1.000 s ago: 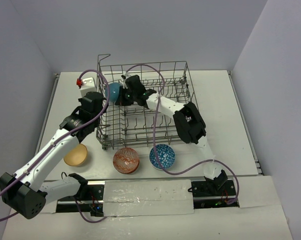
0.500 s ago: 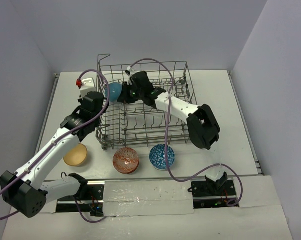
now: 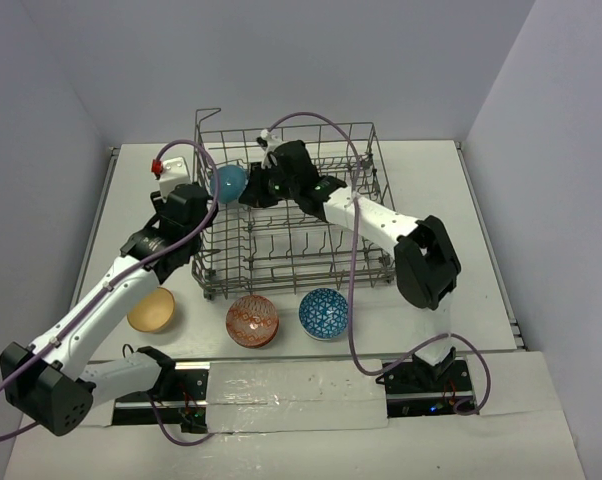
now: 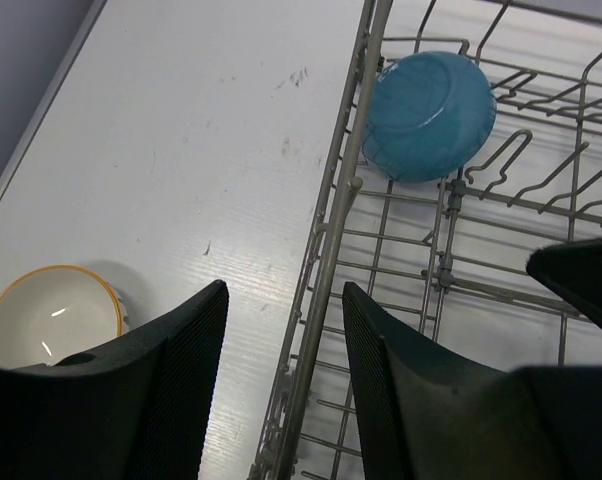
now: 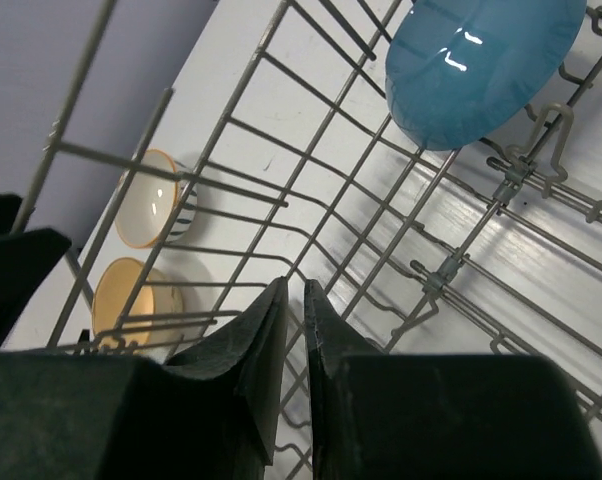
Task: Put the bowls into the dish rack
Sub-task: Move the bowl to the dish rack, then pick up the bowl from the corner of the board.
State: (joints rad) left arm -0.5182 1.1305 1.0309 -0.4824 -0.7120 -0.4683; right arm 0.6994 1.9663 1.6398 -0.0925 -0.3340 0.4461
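The blue bowl (image 3: pixel 228 182) leans tilted in the dish rack's (image 3: pixel 281 250) far left corner. The right claw (image 5: pixel 293 290), fingers together and empty, hangs near it. The left claw (image 4: pixel 284 300), fingers apart, hovers over the rack's left wall. A tan bowl (image 3: pixel 152 309), a red bowl (image 3: pixel 252 320) and a patterned bowl (image 3: pixel 324 313) sit on the tabletop (image 3: pixel 461 220).

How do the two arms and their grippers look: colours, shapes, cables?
Both the left arm and right arm have white tubular links and bulky black joints. A purple cable runs loosely along each. The left gripper and right gripper have black wedge-shaped fingers; the left ones show finely ribbed pads. A white box with a red part sits by the left wrist.
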